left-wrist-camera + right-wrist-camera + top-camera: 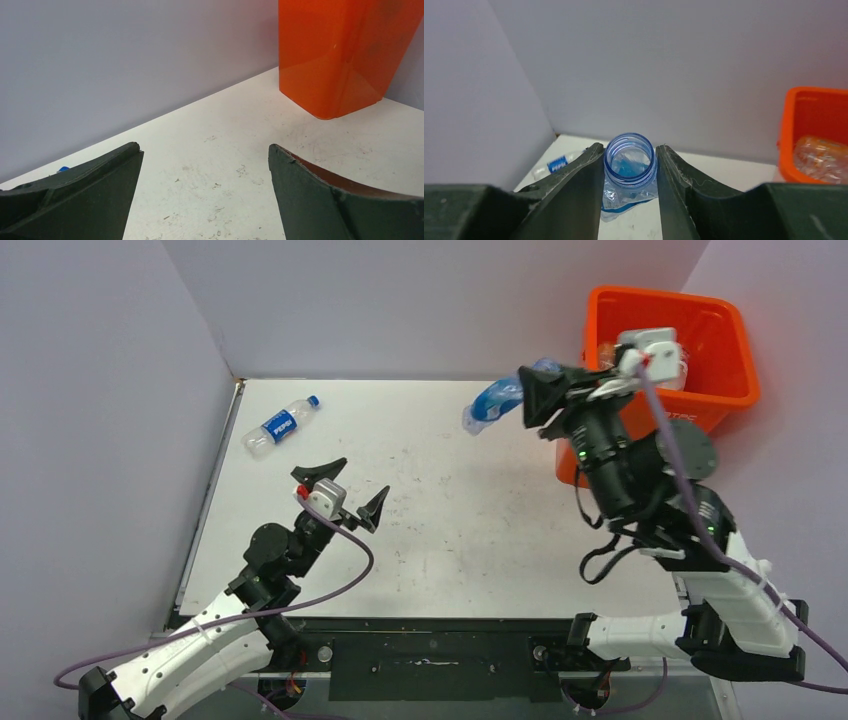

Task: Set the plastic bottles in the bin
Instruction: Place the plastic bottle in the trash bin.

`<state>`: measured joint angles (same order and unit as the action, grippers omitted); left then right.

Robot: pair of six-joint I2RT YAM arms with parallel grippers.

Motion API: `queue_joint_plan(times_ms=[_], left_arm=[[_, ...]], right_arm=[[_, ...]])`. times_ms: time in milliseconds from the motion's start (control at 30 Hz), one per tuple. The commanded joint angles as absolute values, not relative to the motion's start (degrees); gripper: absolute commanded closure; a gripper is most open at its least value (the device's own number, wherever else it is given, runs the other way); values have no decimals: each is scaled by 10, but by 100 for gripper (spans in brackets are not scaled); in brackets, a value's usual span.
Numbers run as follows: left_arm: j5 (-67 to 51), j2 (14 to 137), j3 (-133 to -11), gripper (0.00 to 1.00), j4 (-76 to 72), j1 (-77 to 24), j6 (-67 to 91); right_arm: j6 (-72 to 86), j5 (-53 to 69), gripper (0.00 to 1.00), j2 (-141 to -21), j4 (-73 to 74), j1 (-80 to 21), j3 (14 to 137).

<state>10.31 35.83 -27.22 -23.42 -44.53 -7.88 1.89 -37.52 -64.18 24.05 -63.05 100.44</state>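
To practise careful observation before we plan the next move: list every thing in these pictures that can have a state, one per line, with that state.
left gripper: open, empty
right gripper: shut on the blue bottle's neck
blue bottle: uncapped, crumpled, held up beside the bin
Pepsi bottle: capped, lying on its side on the table
bin: upright, mouth open
crumpled bottle: already inside the bin

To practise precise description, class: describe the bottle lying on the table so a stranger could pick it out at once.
Start at the white table and go to its far left corner. There a clear bottle lies on its side, alone. Unlike the blue-tinted bottle held uncapped in the right end effector, it has a blue cap and a blue Pepsi label.
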Motion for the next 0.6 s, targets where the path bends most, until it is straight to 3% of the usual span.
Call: queue_joint_plan(times_ms=[0,167,367,567], left_arm=[[119,362,-279,4,-262,-445,-70],[137,365,-278,4,-262,-444,-71],[139,371,-279,4,-261,-446,-67],[140,376,-283,4,-256,-448,-60]], right_arm=[[-100,-475,95,-682,218,-628,1106],[-303,-605,95,-754,13,-628,1198],[-499,-632,95,-811,-259,-628,1279],[-519,-624,95,-869,-237,-628,1356]])
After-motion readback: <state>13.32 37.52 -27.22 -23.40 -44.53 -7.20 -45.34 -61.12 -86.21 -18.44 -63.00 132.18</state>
